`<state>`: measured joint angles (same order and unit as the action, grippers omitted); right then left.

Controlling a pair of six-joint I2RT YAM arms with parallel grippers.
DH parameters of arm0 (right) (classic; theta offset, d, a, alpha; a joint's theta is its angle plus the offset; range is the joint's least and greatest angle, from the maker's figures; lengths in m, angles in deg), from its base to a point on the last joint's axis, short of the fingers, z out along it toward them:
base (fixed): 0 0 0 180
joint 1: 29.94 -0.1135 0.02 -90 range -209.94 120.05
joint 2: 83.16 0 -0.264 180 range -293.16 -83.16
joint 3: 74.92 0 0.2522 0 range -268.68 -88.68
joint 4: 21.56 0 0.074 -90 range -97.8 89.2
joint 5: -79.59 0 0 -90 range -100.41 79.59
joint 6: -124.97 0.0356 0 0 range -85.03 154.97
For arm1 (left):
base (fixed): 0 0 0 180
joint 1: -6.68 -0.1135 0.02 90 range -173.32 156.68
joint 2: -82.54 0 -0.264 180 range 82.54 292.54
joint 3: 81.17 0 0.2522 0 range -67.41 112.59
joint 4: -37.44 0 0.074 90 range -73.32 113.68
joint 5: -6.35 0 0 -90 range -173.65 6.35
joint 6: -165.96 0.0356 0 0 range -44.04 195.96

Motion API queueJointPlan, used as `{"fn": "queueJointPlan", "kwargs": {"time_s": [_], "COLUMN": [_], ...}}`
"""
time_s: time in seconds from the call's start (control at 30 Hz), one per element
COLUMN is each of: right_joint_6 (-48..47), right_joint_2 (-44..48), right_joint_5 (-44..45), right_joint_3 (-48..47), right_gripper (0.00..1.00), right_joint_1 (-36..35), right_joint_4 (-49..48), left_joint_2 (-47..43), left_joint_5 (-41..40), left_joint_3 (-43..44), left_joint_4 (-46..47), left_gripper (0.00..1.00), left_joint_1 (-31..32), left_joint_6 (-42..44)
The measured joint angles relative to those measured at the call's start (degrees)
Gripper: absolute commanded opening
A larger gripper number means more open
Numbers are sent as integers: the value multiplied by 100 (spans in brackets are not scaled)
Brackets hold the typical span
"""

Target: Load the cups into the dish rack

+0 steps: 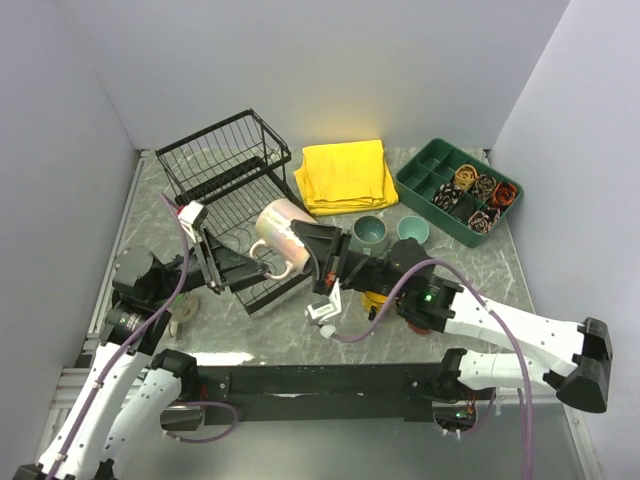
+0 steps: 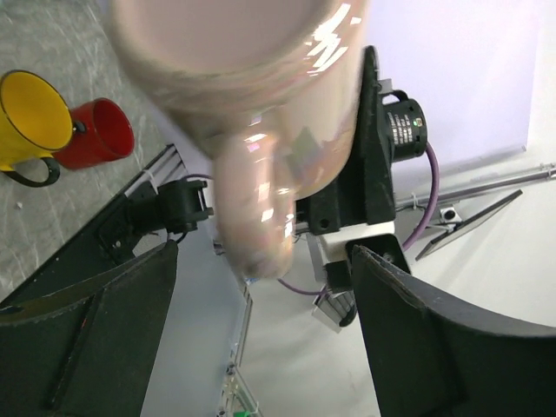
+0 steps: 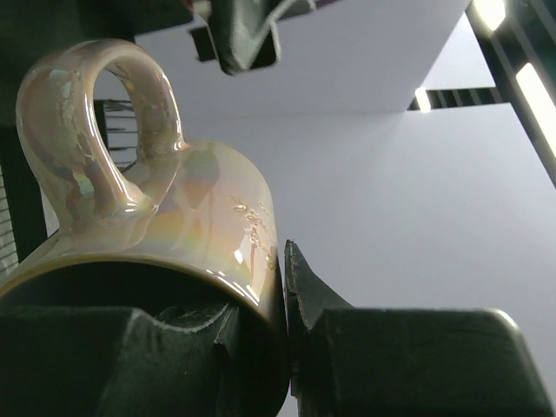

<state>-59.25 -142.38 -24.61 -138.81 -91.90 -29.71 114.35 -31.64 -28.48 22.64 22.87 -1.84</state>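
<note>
We see both arms reaching inward and meeting over the middle of the worktop (image 1: 270,325), just at the front corner of the rack (image 1: 225,165). The right arm stretches leftward from its base, forearm low and wrist level. The right pincer (image 3: 282,278) is clamped on the rim of the cream cup (image 1: 282,232), with one finger inside the mouth and one outside on the wall. The cup is held in the air on its side, mouth toward the right arm, base toward the rack and handle hanging down on the near side.

The left arm comes in from the left, elbow bent and wrist turned toward the cup. The left pincer (image 2: 263,261) stands wide open and holds nothing. Its two fingers (image 2: 104,321) sit either side of the handle, and we see a clear gap on both sides.

Two teal cups (image 1: 368,232) stand upright on the worktop behind the right arm, near a yellow cloth (image 1: 345,175) and a green tray (image 1: 455,190). In the left wrist view, a yellow cup (image 2: 30,113) and a red cup (image 2: 100,130) sit together on the worktop, touching or nearly so. We see no cup in the rack.
</note>
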Motion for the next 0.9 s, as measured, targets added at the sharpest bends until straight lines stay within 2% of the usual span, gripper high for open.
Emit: {"fn": "queueJointPlan", "kwargs": {"time_s": [0.13,0.47,0.57,0.9], "right_joint_6": [-74,-457,-570,-820], "right_joint_2": [-380,-732,-713,-544], "right_joint_5": [-46,-444,-575,-914], "right_joint_3": [0,39,146,544], "right_gripper": [0,0,0,0], "right_joint_1": [-79,-146,-162,-166], "right_joint_4": [-234,-876,-1106,-1329], "left_joint_2": [22,118,131,201], "left_joint_5": [-136,-264,-232,-85], "left_joint_3": [9,-13,-20,-17], "left_joint_4": [48,173,168,-52], "left_gripper": [82,53,51,54], "left_joint_1": [356,654,675,695], "left_joint_6": [46,68,94,393]}}
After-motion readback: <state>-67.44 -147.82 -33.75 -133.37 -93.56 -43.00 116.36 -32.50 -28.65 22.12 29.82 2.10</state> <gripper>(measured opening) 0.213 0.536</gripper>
